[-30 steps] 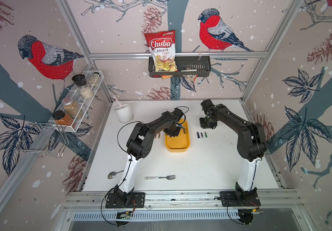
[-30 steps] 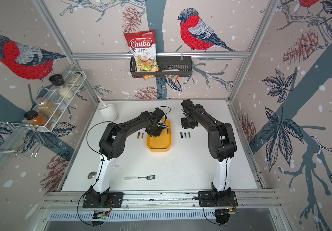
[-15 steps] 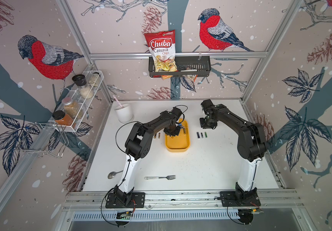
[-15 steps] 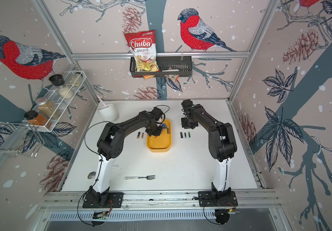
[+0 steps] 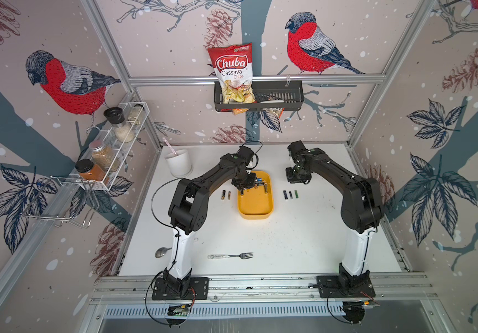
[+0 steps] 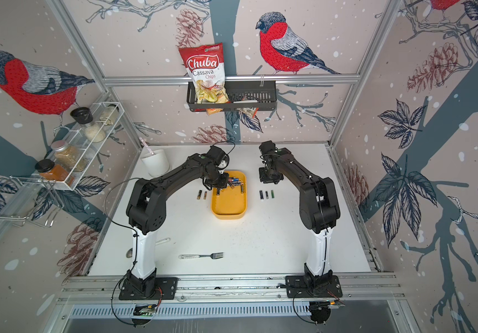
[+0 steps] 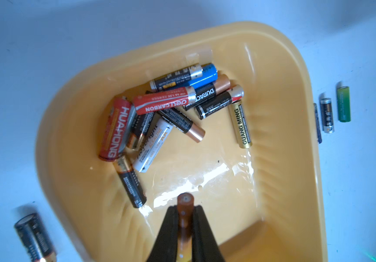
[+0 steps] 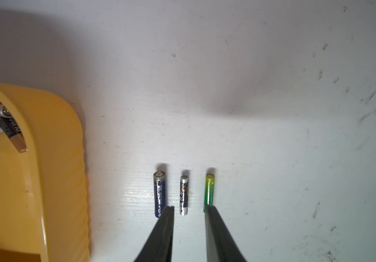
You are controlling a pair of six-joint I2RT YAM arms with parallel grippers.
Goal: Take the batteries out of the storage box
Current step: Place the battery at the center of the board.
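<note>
Yellow storage box (image 5: 256, 206) on white table (image 5: 289, 236), batteries partly unloaded.
The left tool (image 7: 184, 207) is clamped tight on one copper-ended battery (image 7: 184, 200) above the box floor. A loose pile of batteries (image 7: 171, 108) lies at the box's far end. On the table, two batteries (image 5: 225, 195) lie left of the box and a row of three (image 8: 183, 195) lies to its right. The right tool (image 8: 189, 209) sits by that row, jaws parted, holding nothing.

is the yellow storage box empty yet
Not empty: a pile of batteries lies at one end of the yellow storage box.
</note>
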